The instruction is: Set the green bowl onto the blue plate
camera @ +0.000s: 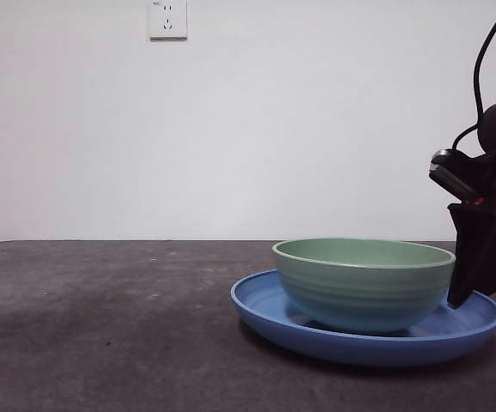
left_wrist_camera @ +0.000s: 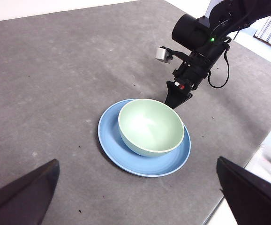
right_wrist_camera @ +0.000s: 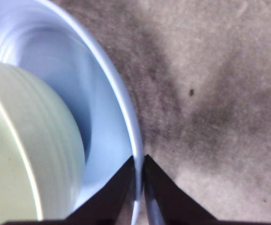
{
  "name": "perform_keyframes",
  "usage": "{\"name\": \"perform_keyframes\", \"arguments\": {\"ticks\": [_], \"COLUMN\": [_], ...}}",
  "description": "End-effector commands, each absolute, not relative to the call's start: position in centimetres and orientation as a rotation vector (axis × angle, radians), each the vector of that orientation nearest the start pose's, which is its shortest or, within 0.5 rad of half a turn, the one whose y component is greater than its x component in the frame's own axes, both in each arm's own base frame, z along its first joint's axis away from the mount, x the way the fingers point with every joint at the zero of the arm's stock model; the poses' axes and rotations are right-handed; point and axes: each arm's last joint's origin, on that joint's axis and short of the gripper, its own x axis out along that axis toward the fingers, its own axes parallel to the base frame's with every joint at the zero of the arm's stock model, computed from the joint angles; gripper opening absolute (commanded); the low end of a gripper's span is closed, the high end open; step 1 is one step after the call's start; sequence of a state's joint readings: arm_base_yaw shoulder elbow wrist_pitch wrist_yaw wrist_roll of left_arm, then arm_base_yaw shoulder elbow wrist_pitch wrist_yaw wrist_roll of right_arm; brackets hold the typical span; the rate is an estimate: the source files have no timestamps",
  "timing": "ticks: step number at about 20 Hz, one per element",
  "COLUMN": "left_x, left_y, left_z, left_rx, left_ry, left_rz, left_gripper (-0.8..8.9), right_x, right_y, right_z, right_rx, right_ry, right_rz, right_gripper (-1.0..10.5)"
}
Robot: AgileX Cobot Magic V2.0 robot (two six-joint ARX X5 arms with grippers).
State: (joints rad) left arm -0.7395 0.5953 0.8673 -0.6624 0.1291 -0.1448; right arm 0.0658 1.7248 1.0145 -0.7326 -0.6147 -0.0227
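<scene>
1. Green bowl [camera: 364, 283]: upright, sits inside blue plate [camera: 265, 313], off-centre.
2. Blue plate: flat on grey table [camera: 102, 326].
3. Right gripper [right_wrist_camera: 139, 185]: low at plate's rim, jaws nearly together w/ rim edge between them; clear of bowl.
4. Left gripper [left_wrist_camera: 138, 197]: high above table, jaws wide apart, holds nothing.
5. Wall socket [camera: 168, 18]: on white wall behind.
</scene>
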Motion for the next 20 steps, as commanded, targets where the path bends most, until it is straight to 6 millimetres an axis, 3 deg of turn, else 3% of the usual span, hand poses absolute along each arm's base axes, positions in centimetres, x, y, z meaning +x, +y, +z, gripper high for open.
{"name": "perform_keyframes", "arguments": {"ticks": [1,8,17,20], "left_x": [7.9,7.9,7.9,7.9], "left_y": [-7.8,-7.8,-7.8,-7.8], "left_z": [34.1,34.1,34.1,34.1], "left_rx": [-0.017,-0.017,-0.017,-0.017], "left_ry": [0.437,0.437,0.437,0.437], "left_rz": [-0.830,-0.830,-0.830,-0.830], "left_gripper": [5.94,5.95,5.94,5.94], "right_x": [30.7,32.3,31.8,31.7], "right_y": [3.8,5.5,12.9,14.6], "right_z": [17.0,20.6,21.0,20.0], "right_rx": [0.373,0.384,0.344,0.343], "right_ry": [1.378,1.356,1.316,1.344], "right_rz": [0.590,0.592,0.679,0.697], "right_gripper": [0.1,0.1,0.1,0.1]}}
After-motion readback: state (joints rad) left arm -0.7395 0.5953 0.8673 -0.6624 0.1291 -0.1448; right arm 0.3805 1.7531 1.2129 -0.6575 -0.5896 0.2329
